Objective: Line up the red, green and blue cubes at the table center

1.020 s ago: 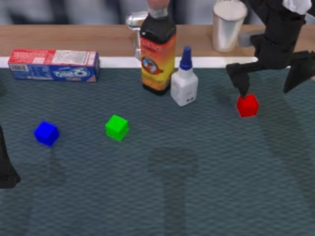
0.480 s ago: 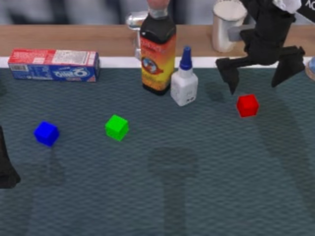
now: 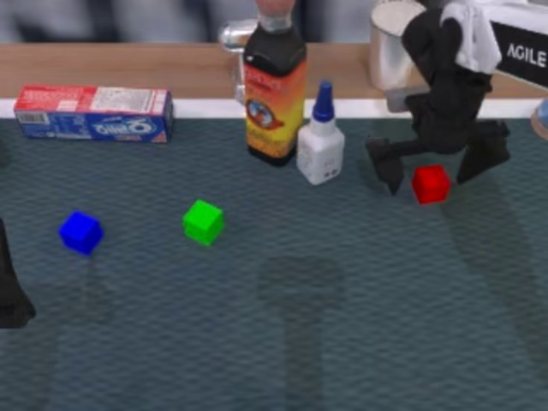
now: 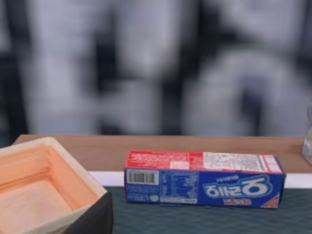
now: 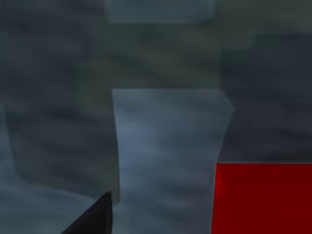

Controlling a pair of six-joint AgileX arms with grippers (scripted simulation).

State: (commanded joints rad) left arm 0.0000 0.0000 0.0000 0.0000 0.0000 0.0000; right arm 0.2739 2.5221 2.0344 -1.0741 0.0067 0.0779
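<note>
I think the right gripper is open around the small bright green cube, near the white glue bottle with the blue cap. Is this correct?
Not quite. The right gripper is open and near the white glue bottle with the blue cap, but the cube between its fingers is the small bright red cube. The small bright green cube lies apart, toward the table's left. The top view shows this.
</note>
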